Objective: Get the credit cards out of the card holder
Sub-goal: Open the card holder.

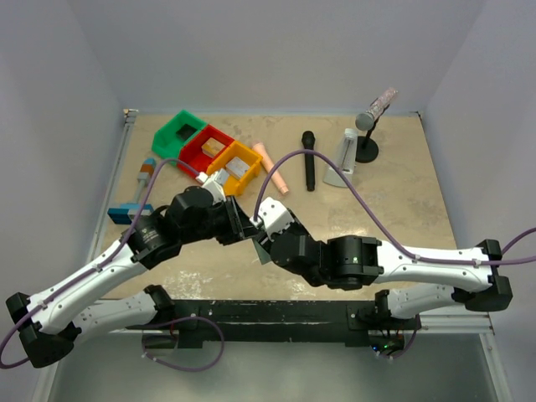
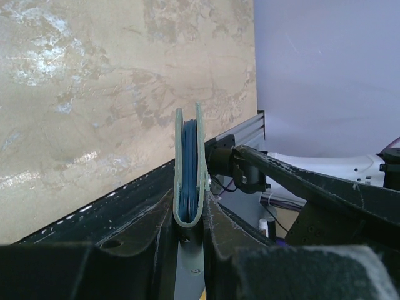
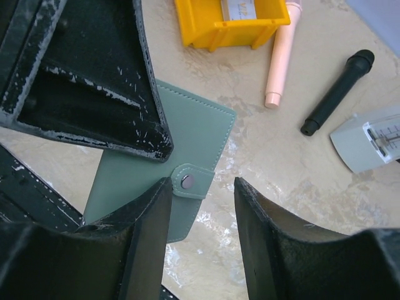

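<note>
While the left end effector (image 2: 189, 203) is clamped on the pale teal, flat, soft-plastic card holder (image 2: 200, 150), the right end effector (image 3: 201, 187) has its two black fingers (image 3: 269, 237) apart and grips nothing. The card holder is held over the near middle of the beige marbled counter (image 1: 402, 201), between the two arms.

Seen from the left wrist it stands edge-on, its curved fold seated between the scuffed fingers and its two covers slightly parted at the far end. Dark blue layers show between the covers. Whether these are pocket panels or cards cannot be told.

From the right wrist the stitched outer face of the card holder is visible, with a short closing strap and a round metal snap (image 3: 186, 182) fastened over one edge. That strap lies at the mouth of the gap between the right fingers. The left-hand one of those fingers overlaps the cover, though contact cannot be judged.

Farther back on the counter a green plastic bin (image 1: 186, 130), a red plastic bin (image 1: 207, 149) and a yellow plastic bin (image 1: 239, 167) stand in a diagonal row. A pale pink tube (image 1: 272, 167) lies just beside the yellow one. Beyond it lie a black handheld microphone (image 1: 308, 159) and a small white box (image 1: 347, 151). A grey microphone on a black round stand (image 1: 368, 126) is near the far right.
</note>
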Controlling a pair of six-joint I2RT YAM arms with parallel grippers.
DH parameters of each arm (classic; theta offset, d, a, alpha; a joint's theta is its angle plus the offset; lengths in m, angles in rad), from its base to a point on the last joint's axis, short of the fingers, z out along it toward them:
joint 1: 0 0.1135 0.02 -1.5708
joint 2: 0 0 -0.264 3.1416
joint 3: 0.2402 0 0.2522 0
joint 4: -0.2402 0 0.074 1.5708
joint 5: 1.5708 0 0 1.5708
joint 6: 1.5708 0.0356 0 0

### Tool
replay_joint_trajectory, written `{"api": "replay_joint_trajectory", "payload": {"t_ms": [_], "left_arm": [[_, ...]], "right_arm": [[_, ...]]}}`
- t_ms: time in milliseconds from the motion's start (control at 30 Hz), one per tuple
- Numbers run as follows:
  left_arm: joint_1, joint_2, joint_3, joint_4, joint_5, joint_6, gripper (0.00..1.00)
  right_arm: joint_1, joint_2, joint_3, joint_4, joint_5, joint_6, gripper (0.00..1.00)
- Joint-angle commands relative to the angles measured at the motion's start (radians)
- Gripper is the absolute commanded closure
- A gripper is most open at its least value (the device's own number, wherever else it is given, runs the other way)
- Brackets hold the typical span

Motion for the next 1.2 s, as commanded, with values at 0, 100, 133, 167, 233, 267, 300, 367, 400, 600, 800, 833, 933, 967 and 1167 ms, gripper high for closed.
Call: {"api": "replay_joint_trajectory", "payload": {"t_ms": [0,100,133,167,233,267,300,367,400,600,800,833,933,967,1167], "left_arm": [[0.016,-0.008,0.056,0.021,0.057,0.017,1.0],[0.02,-0.005,0.072,0.01,0.067,0.021,1.0],[0.02,-0.004,0.076,0.006,0.067,0.024,1.0],[0.022,-0.004,0.079,0.003,0.067,0.024,1.0],[0.024,-0.004,0.084,-0.002,0.067,0.028,1.0],[0.025,-0.004,0.087,-0.007,0.069,0.029,1.0],[0.025,-0.002,0.087,-0.01,0.066,0.031,1.0],[0.028,-0.004,0.089,-0.016,0.064,0.031,1.0],[0.028,-0.004,0.089,-0.016,0.063,0.031,1.0],[0.028,0.004,0.096,-0.007,0.075,0.021,1.0],[0.028,0.012,0.096,0.001,0.098,0.009,1.0],[0.027,0.015,0.095,0.004,0.104,0.008,1.0],[0.027,0.016,0.092,0.009,0.11,0.005,1.0],[0.027,0.016,0.09,0.009,0.11,0.003,1.0],[0.025,0.019,0.072,0.021,0.113,0.0,1.0]], "right_arm": [[0.024,0.003,-0.016,0.042,0.05,-0.05,0.52],[0.033,0.001,-0.025,0.038,0.067,-0.044,0.52],[0.036,-0.002,-0.031,0.038,0.073,-0.044,0.52],[0.036,-0.003,-0.032,0.035,0.079,-0.041,0.52],[0.039,-0.002,-0.032,0.014,0.107,-0.029,0.52],[0.039,-0.005,-0.035,0.009,0.115,-0.026,0.52],[0.042,-0.011,-0.041,0.008,0.122,-0.023,0.52],[0.045,-0.028,-0.054,0.014,0.124,-0.017,0.52],[0.047,-0.032,-0.062,0.017,0.126,-0.017,0.52],[0.054,-0.003,-0.05,0.005,0.126,-0.013,0.52],[0.054,0.038,-0.013,-0.001,0.156,-0.013,0.51],[0.056,0.044,-0.007,-0.005,0.164,-0.012,0.52],[0.054,0.063,0.017,-0.023,0.196,0.002,0.52],[0.054,0.067,0.022,-0.024,0.21,0.006,0.53],[0.054,0.061,0.03,-0.021,0.268,0.026,0.55]]}}
